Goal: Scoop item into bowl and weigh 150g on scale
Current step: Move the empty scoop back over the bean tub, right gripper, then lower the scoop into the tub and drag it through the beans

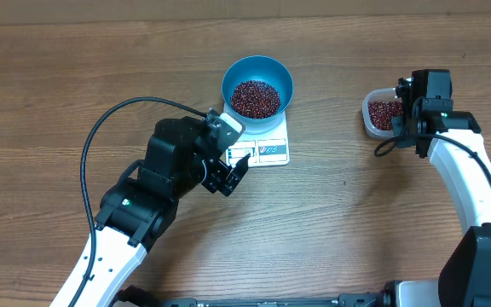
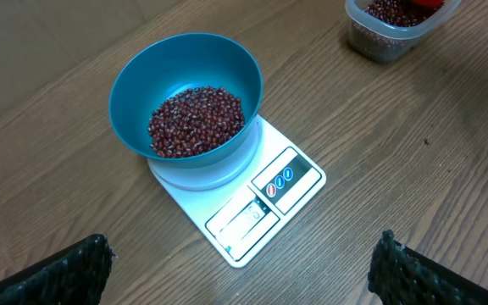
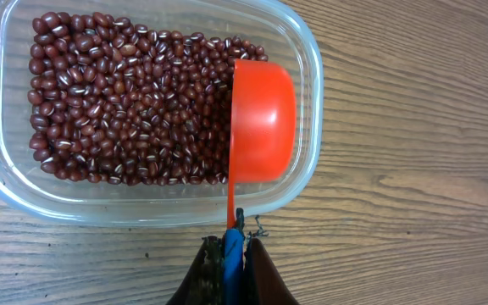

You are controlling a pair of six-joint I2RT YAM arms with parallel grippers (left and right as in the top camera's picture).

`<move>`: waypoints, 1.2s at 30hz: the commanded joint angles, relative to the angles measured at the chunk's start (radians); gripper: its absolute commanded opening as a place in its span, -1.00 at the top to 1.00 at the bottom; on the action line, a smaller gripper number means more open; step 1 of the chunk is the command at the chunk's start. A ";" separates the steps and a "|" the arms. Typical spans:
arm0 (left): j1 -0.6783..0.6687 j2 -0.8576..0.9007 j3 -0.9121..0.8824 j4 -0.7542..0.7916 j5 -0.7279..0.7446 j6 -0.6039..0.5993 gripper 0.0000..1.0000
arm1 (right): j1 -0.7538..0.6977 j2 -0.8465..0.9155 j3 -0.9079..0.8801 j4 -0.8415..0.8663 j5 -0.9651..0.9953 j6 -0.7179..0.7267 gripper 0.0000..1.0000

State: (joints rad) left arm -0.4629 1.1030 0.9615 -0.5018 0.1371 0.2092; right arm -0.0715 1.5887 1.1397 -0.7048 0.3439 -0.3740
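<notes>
Right pincer (image 3: 230, 250) tight around red scoop (image 3: 263, 119) handle

Bare wooden table (image 1: 339, 213) runs free between the small flat white kitchen scale (image 1: 273, 152) and the clear rounded-rectangular plastic tub (image 1: 367, 119), which stand well apart; the far left and near middle are free too; the deep bright-blue round bowl (image 1: 228, 81) covers the scale's far part; the left gripper (image 1: 233, 175), jaws spread wide, crowds the scale's near left corner, its black cable (image 1: 87, 166) arcing out to the left; a red plastic scoop (image 3: 265, 119), clamped by the right gripper (image 3: 227, 263), fills one end of the tub.
</notes>
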 commanded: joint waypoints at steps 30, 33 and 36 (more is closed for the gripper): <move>0.005 -0.010 -0.002 0.001 -0.007 -0.015 -0.99 | -0.004 0.055 -0.056 0.020 -0.355 0.006 0.93; 0.005 -0.010 -0.002 0.001 -0.007 -0.015 -0.99 | -0.004 0.055 -0.056 0.020 -0.397 0.007 0.93; 0.005 -0.010 -0.002 0.001 -0.007 -0.015 -0.99 | -0.007 0.055 -0.056 0.020 -0.438 0.007 0.93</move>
State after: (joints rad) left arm -0.4629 1.1030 0.9615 -0.5018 0.1371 0.2092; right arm -0.0788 1.6287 1.1038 -0.6727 0.0223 -0.3706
